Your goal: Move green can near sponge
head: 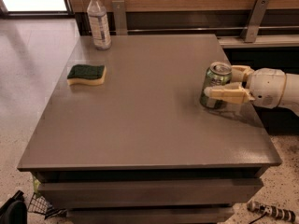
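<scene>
A grey square table (pixel 149 120) seen from above and from its front edge. The green can (pixel 213 80), silver-topped, stands upright near the right edge of the table, about halfway between the front and back corners. A white robot arm reaches in from beyond the right edge, and its cream-coloured claw (pixel 219 81) sits around the can at mid-height. Whether the claw has clamped onto the can or is only set loosely about it cannot be told from this view. The can's base appears to rest on the table.

The sponge (pixel 87 74), dark green on top and pale yellow beneath, lies flat towards the left edge, nearer the back-left corner and well apart from the can. A clear plastic bottle (pixel 99 21) stands upright at the back-left corner, behind the sponge.

The step in hand looks like taking hold of the can. The next move likely calls for a firm grip, then carrying the can leftward across the open middle of the table. It should be set down upright just beside the sponge, clear of the bottle.
</scene>
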